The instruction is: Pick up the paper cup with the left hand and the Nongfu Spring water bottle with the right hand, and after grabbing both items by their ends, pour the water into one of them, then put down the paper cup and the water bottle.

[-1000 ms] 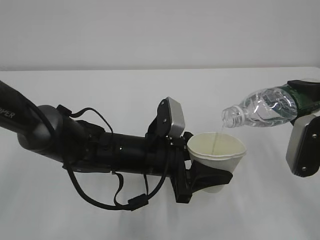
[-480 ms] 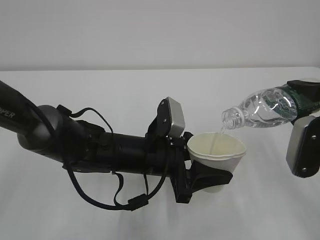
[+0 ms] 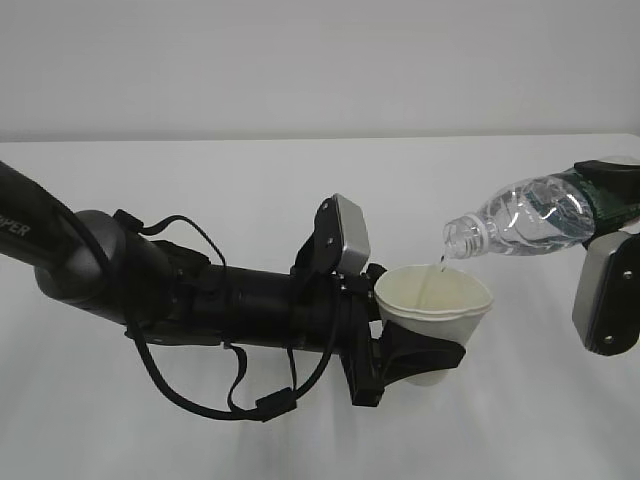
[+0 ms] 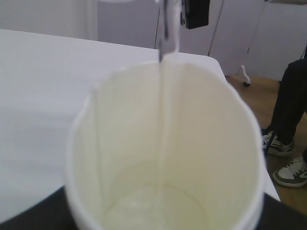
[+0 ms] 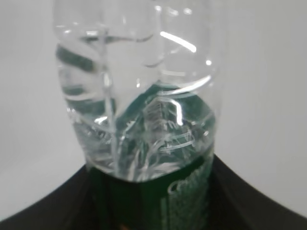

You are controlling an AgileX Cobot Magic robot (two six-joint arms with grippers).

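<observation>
- Water (image 4: 163, 143): a thin stream falls from the bottle mouth into the cup; a shallow pool covers the cup bottom.
- Paper cup (image 3: 435, 300): upright, above the tabletop (image 3: 250, 190); left hand (image 3: 405, 355) jaws clamped round its lower end.
- Nongfu Spring water bottle (image 3: 525, 215): tilted, neck just above the cup rim; right hand (image 3: 610, 195) jaws clamped on its labelled end.
- Progress: both items picked up, pouring under way; setting both down remains.

The base of the Nongfu Spring water bottle (image 3: 535, 213) runs off the right edge, hidden inside the right hand (image 3: 610, 260). The paper cup (image 3: 433, 318) hides its lower wall behind the left hand's gripper (image 3: 415, 358). The cup is blurred in the left wrist view.
</observation>
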